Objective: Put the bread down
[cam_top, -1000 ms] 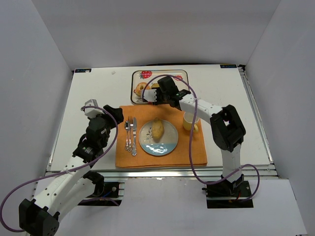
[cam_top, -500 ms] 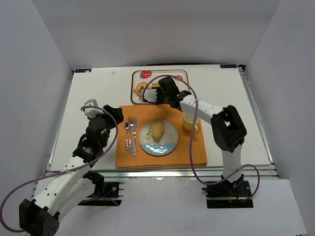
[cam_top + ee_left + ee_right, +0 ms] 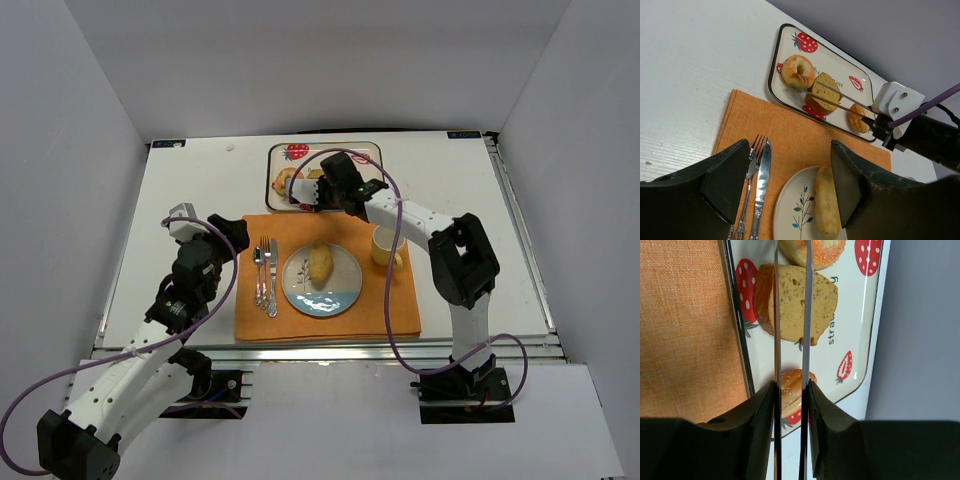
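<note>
The bread slice [image 3: 795, 305] was pictured lying on the strawberry tray [image 3: 860, 340] on the counter [image 3: 690, 75], crossed from above by the right fingers [image 3: 827, 435], drawn almost together on the tongs. The left fingers [image 3: 725, 180] were held spread wide, empty.

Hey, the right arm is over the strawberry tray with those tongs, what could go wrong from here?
One: the tongs stand much narrower than the bread slice under them, so they may pinch only an edge and tear or drop it. Two: the plate already holds a roll, leaving little room. Three: the yellow mug sits close beside the plate and might get knocked.
</note>
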